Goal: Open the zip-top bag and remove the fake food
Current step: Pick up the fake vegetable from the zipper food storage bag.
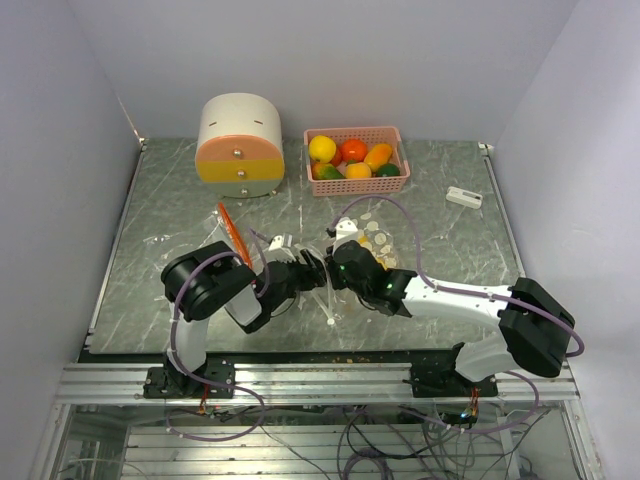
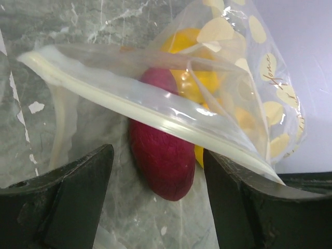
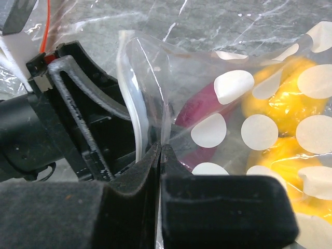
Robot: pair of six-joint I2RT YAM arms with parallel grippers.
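Here the zip-top bag [image 1: 372, 238] lies near the middle of the table [image 1: 450, 265], its mouth turned toward the left arm. The right gripper [image 3: 160, 151] has its jaws pressed together on a fold of the bag's clear wall just behind the white zip edge. The left gripper [image 2: 156, 155] stands with jaws wide, 1 finger at each side of the mouth, gripping nothing; the thick zip edge slants across just ahead of them, and the mouth gapes beneath it. The fake food [image 2: 166, 166] is inside the bag: a dark red piece [image 3: 192, 111] lies nearest the opening, with yellow pieces [image 2: 194, 78] behind it. Along the far edge stand a round drawer box [image 1: 238, 140] and a pink basket [image 1: 360, 187] holding more glossy fruit, both well apart from the bag. A small white device [image 1: 463, 196] lies toward the right edge, with open marble between it and the bag.
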